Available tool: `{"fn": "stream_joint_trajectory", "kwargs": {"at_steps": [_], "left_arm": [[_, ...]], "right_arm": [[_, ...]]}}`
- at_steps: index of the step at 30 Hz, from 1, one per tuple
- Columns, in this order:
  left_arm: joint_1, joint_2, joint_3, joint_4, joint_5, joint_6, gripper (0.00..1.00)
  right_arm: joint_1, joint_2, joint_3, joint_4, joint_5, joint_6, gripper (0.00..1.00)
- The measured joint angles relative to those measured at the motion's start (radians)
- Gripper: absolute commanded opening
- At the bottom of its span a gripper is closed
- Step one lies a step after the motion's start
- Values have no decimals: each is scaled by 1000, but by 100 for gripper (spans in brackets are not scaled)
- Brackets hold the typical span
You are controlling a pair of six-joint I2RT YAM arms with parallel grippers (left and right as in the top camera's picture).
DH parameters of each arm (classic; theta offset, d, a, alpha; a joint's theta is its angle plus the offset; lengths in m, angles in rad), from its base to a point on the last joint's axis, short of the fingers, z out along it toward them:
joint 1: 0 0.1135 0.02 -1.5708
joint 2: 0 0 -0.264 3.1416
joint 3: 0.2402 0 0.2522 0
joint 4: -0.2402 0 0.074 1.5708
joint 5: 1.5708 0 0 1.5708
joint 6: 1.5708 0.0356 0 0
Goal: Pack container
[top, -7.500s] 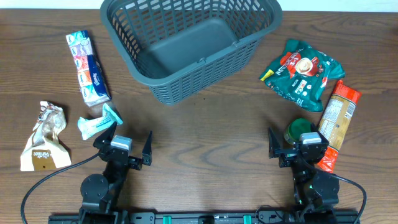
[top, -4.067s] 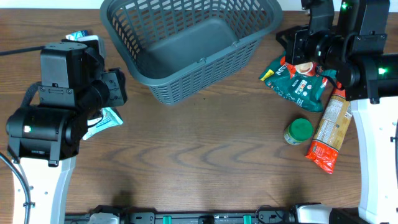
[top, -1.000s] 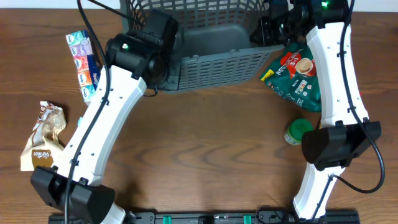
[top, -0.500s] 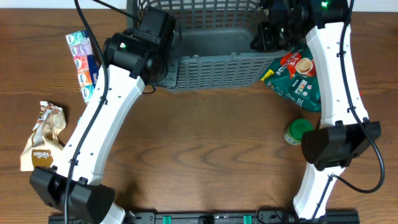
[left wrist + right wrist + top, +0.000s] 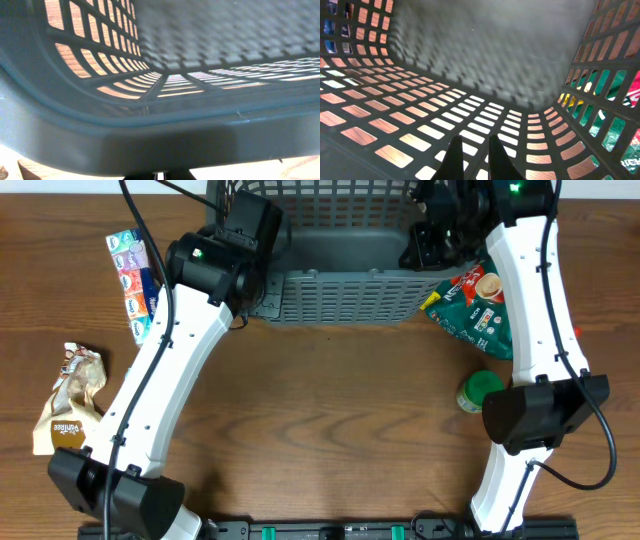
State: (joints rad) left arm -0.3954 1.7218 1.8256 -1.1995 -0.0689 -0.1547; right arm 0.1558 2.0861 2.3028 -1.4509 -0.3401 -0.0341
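Overhead: the container [image 5: 345, 290] sits at the worktop's [image 5: 330, 430] far edge, seemingly being positioned. Right gripper [image 5: 474, 152] jaws are narrow inside it; the left gripper [image 5: 157, 176] I cannot tell. Next, probably release and fetch the green packet [image 5: 485, 305].

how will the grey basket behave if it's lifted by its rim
Probably light for its size: the container has thin lattice walls and nothing shows inside. Likely fairly stiff, given its thick solid rim.
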Motion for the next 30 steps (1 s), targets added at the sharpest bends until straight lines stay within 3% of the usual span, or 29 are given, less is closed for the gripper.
{"fn": "stream_joint_trajectory", "kwargs": {"at_steps": [11,13,15,19,23,28,30], "left_arm": [[0,0,0,0,-21,7,6],[0,0,0,0,-24,7,6],[0,0,0,0,-29,7,8],[0,-2,0,-1,-47,20,22],[1,-16,0,-2,-63,24,51],[2,-74,0,-5,-111,26,60],[2,-108,0,-5,-137,26,62]], "right_arm": [[18,0,-1,29,32,0,2],[19,0,-2,67,61,0,7],[19,0,-2,107,90,-3,19],[19,0,-2,174,124,-14,20],[19,0,-3,234,138,-20,49],[19,-4,-1,271,145,-38,57],[19,-11,10,277,148,-45,54]]}}
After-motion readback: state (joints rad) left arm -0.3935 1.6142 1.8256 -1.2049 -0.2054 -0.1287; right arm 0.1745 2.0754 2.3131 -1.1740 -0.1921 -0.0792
